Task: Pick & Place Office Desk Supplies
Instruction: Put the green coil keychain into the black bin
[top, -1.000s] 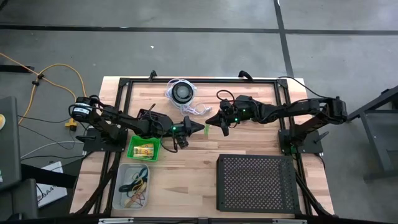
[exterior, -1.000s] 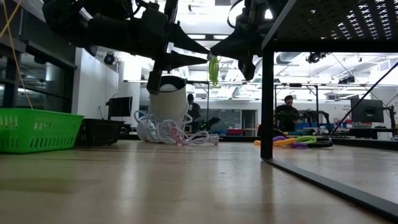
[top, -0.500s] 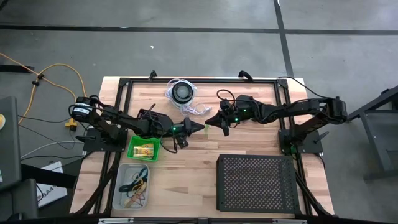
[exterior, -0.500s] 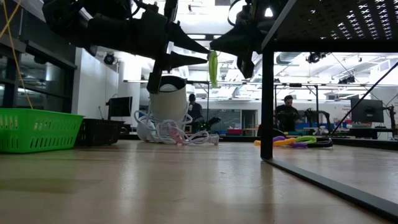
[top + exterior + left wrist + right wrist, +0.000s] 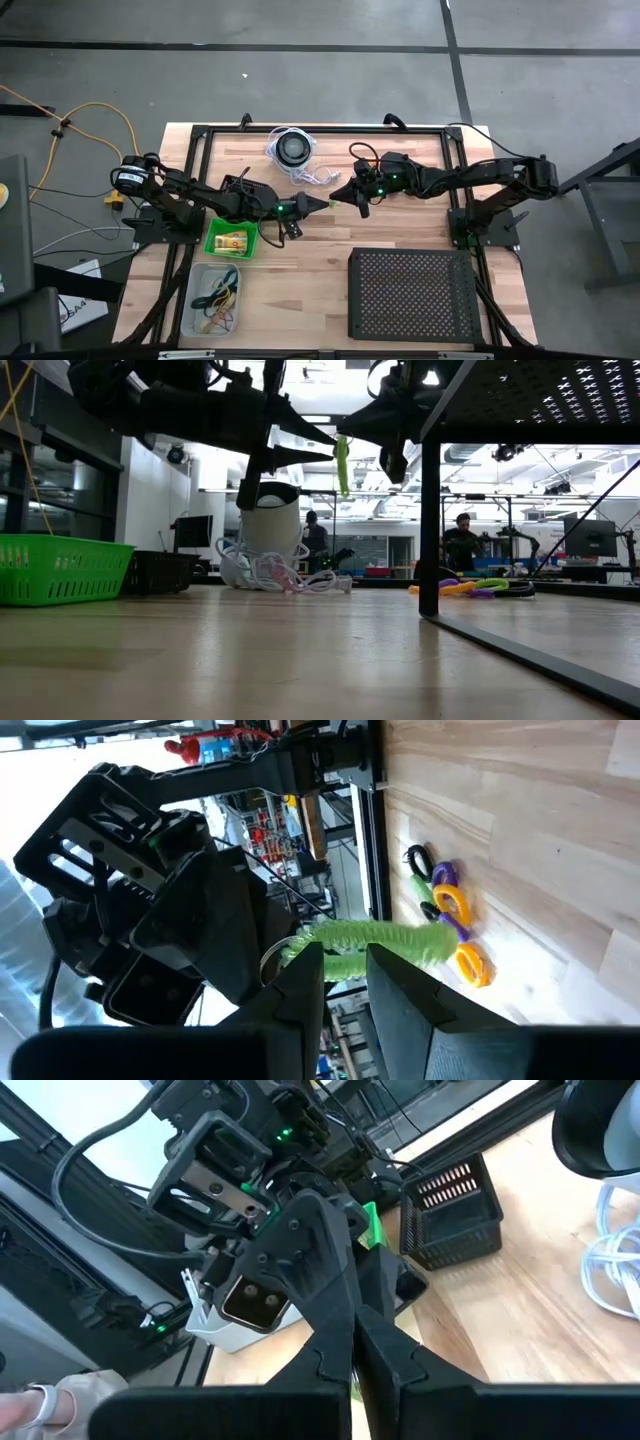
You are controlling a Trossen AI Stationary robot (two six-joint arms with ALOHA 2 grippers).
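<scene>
A green coiled loop (image 5: 342,465) hangs high above the table's middle; it also shows in the left wrist view (image 5: 385,938). My right gripper (image 5: 340,197) comes in from the table's right and is shut on its upper end. My left gripper (image 5: 322,203) comes from the left and lies level. It is partly closed, one finger above the other, fingertips (image 5: 330,440) right at the coil, which runs across the gap beyond the tips. Whether they touch it I cannot tell. Purple, yellow, orange and black rings (image 5: 447,910) lie on the wood. My right gripper pinches the green coil by its upper end (image 5: 342,442) between its two shut fingers, coming nearly level from the table's right. The coil hangs down below the fingers, clear of the table.
A green basket (image 5: 231,241) with yellow packets and a clear bin (image 5: 215,298) with rubber bands stand at the near left. The black perforated tray (image 5: 412,294) fills the near right. The white cylinder with a black top and white cord (image 5: 292,148) sits at the back, and a small black basket (image 5: 455,1215) under the left arm.
The green coil has risen a little in my right gripper and now hangs closer to the left fingertips. My left gripper has rolled slightly about its own pointing line. Both hands have stayed in place.
</scene>
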